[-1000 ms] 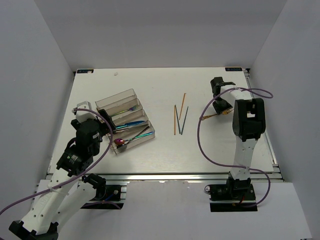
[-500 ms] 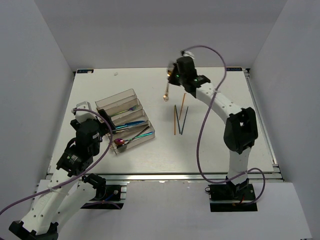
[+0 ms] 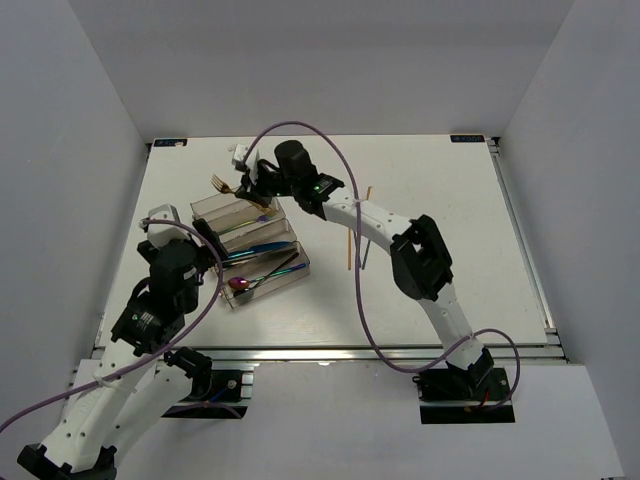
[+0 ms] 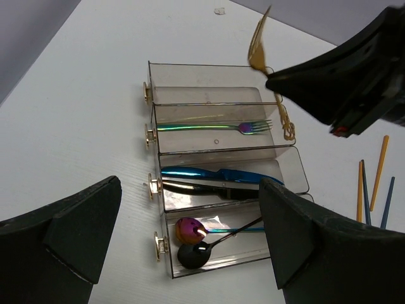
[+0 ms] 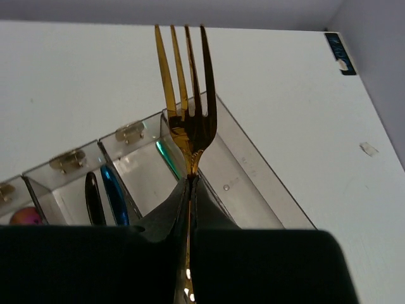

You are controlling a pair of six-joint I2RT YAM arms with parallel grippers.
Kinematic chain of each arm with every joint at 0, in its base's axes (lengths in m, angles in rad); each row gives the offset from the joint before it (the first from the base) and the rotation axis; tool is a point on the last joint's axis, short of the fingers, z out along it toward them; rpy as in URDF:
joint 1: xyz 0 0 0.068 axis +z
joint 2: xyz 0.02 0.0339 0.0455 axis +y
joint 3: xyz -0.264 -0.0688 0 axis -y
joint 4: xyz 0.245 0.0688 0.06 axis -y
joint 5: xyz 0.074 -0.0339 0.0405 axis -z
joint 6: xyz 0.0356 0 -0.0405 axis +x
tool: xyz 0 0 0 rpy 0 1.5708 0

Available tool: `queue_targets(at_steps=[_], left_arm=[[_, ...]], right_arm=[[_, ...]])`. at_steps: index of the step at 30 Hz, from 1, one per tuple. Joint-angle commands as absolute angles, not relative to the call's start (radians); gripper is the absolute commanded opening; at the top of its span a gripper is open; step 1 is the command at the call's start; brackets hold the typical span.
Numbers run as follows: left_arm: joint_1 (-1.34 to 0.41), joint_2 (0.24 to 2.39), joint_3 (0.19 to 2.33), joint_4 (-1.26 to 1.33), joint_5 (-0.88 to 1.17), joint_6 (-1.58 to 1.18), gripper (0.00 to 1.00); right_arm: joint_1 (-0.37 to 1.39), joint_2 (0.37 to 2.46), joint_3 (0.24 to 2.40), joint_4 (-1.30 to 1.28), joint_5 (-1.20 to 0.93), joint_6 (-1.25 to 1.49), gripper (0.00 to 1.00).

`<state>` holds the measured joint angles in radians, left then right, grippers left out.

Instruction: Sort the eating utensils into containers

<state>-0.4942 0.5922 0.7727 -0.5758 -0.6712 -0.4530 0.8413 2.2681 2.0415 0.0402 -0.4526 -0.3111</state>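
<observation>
The clear tray of containers [image 3: 262, 190] lies left of centre. Its compartments hold an iridescent fork [image 4: 215, 126], a blue knife [image 4: 221, 173], a black knife [image 4: 196, 188], a purple spoon [image 4: 188, 228] and a black spoon [image 4: 195, 254]. My right gripper [image 3: 258, 181] is shut on a gold fork [image 5: 188, 95], held in the air over the tray's far compartment [image 5: 253, 171], tines pointing away to the left. My left gripper [image 4: 190, 209] hovers open and holding nothing by the middle of the tray's left edge. Orange and blue chopsticks [image 4: 373, 183] lie on the table to the right.
The right arm [image 3: 370, 220] stretches across the middle of the table and covers part of the chopsticks [image 3: 350, 255]. White walls enclose the table on three sides. A purple cable [image 3: 300, 130] loops above the right wrist.
The right arm has swung from the table's right side across to the tray, carrying the gold fork with it. The left arm has hardly moved.
</observation>
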Motion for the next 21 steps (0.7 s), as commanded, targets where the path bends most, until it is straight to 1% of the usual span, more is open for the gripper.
queue_targets(at_steps=[1,2,4,12,18,21], left_arm=[[-0.492,0.58,0.772,-0.583,-0.683,-0.456,0.98],[-0.492,0.577,0.772,-0.583,-0.68,-0.454,0.98],[-0.492,0.572,0.772,-0.58,-0.677,-0.454,0.98],[-0.492,0.565,0.767,-0.572,-0.661,-0.446,0.98],[-0.492,0.574,0.769,-0.569,-0.655,-0.445,0.98],[-0.492,0.575,0.767,-0.569,-0.655,-0.443,0.98]], right_arm=[[0.813,2.31,2.129,0.083,-0.67,-0.509,0.0],[0.811,2.328,2.179,0.062,-0.689,-0.541,0.0],[0.811,2.37,2.212,0.028,-0.736,-0.577,0.0],[0.802,2.419,2.188,0.034,-0.877,-0.664,0.0],[0.802,2.422,2.134,0.009,-0.818,-0.73,0.0],[0.802,2.43,2.102,0.005,-0.74,-0.764,0.0]])
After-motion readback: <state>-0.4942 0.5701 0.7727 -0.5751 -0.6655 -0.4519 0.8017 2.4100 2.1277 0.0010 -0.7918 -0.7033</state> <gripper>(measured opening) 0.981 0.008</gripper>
